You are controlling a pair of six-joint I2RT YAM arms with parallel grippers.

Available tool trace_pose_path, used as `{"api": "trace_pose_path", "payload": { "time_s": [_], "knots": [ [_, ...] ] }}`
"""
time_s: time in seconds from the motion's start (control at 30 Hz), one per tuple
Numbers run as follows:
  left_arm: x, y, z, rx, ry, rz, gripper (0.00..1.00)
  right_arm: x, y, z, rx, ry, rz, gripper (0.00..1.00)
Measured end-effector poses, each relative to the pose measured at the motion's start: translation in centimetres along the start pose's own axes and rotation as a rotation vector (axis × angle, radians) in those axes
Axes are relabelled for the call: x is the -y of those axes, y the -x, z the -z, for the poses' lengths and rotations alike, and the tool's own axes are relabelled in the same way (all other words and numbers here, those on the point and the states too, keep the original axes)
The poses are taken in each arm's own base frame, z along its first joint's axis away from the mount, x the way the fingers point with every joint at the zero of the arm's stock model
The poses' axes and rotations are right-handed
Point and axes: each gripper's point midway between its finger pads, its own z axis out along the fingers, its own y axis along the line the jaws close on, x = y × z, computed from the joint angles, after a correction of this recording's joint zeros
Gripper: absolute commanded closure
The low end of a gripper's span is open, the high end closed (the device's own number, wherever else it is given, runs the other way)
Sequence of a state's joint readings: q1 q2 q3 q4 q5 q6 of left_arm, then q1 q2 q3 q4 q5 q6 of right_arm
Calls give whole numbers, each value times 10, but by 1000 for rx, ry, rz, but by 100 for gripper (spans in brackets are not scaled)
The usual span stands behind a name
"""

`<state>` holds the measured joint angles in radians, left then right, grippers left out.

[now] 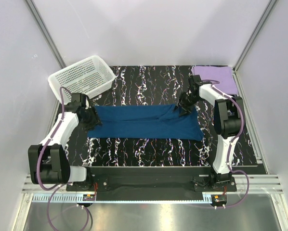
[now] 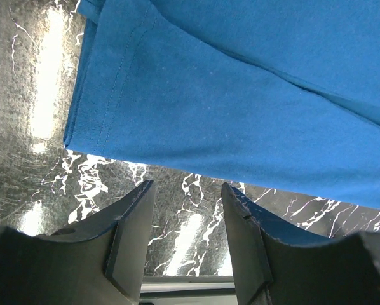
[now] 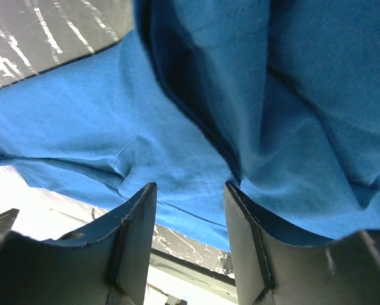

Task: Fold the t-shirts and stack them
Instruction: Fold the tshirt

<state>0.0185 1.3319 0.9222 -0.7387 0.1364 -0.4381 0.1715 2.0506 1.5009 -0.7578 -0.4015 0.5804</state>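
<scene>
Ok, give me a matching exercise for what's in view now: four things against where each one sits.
1. blue t-shirt
2. lavender t-shirt
3. white basket
4. left gripper

A. folded, far right corner
B. far left corner
C. open, beside the blue t-shirt's left end
D. spread out in the middle, between the arms

Pairs: 1-D, 2-A, 3-B, 4-C

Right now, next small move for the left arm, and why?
Probably ease the left hand forward onto the left end of the blue shirt and close. The shirt lies in a long flat strip; that hand is open, empty, just short of the hem. A crosswise fold looks next.
</scene>
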Motion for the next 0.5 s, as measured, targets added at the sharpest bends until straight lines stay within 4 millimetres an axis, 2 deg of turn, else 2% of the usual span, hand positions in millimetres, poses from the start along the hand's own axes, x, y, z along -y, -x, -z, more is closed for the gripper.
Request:
{"api": "trace_pose_path", "payload": {
  "time_s": [0.1,0.23,0.37,0.4,0.5],
  "knots": [
    [-1,-1,-3,-11,6,-3,49,4,-1,-6,-12,-10,-4,46],
    [-3,0,-2,-13,21,-11,47,11,-2,-7,-13,-44,-1,37],
    [-4,10,4,25,59,-46,37,25,-6,1,-4,-125,2,14],
    [-1,13,6,37,73,-67,30,28,-7,4,0,-147,-6,12],
    [25,21,10,72,85,-180,24,28,-11,17,22,-189,-34,7]
  ]
}}
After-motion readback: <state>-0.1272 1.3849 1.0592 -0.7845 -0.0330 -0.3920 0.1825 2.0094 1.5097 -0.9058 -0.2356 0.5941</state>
